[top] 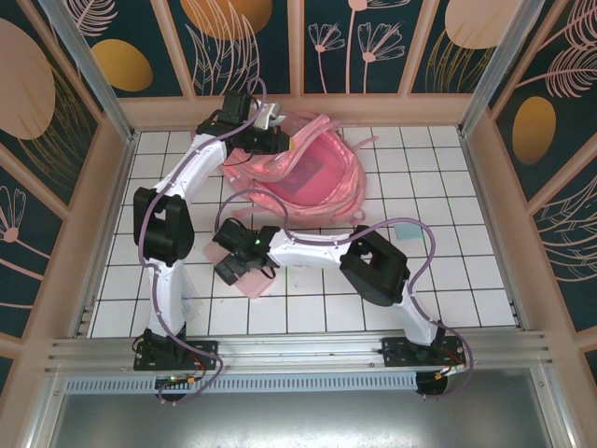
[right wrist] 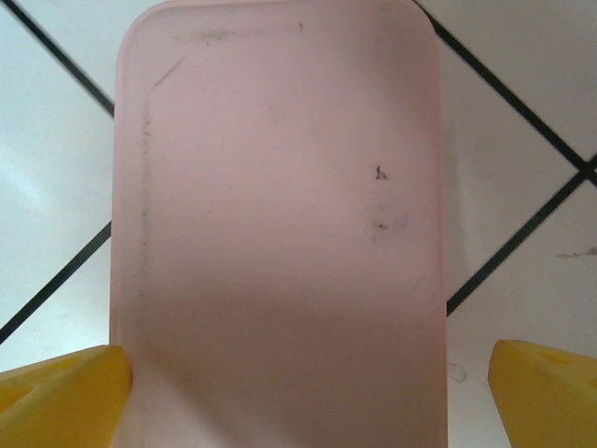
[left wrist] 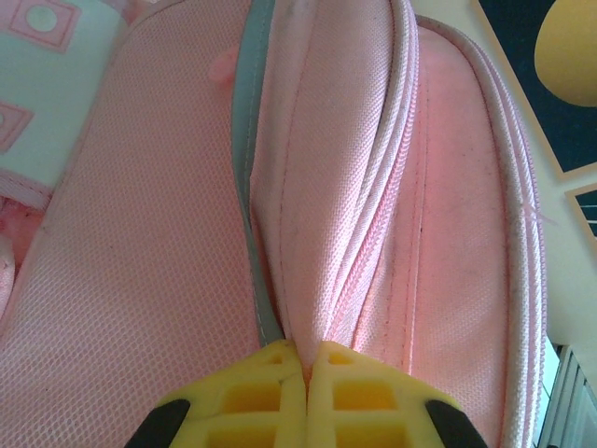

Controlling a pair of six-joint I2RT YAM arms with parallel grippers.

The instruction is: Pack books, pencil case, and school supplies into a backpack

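Note:
The big soft pink backpack [top: 317, 177] lies at the back of the tiled table. My left gripper [top: 272, 123] is at its upper left edge. In the left wrist view this gripper [left wrist: 306, 359] is shut on a fold of the backpack [left wrist: 373, 187] fabric, beside a zipper seam and a grey strip [left wrist: 247, 187]. The flat pink pencil case [right wrist: 280, 215] lies on the tiles. My right gripper [right wrist: 308, 392] stands open astride its near end, with a yellow fingertip [right wrist: 65, 392] at the left edge and the other off to the right. From above, the right gripper [top: 244, 269] covers most of the pencil case [top: 254, 286].
A small pale-blue square [top: 408, 231] lies on the tiles right of the backpack. Wooden walls and metal posts enclose the white tiled table [top: 448, 271]. The right arm stretches across the middle, its elbow [top: 373, 266] raised.

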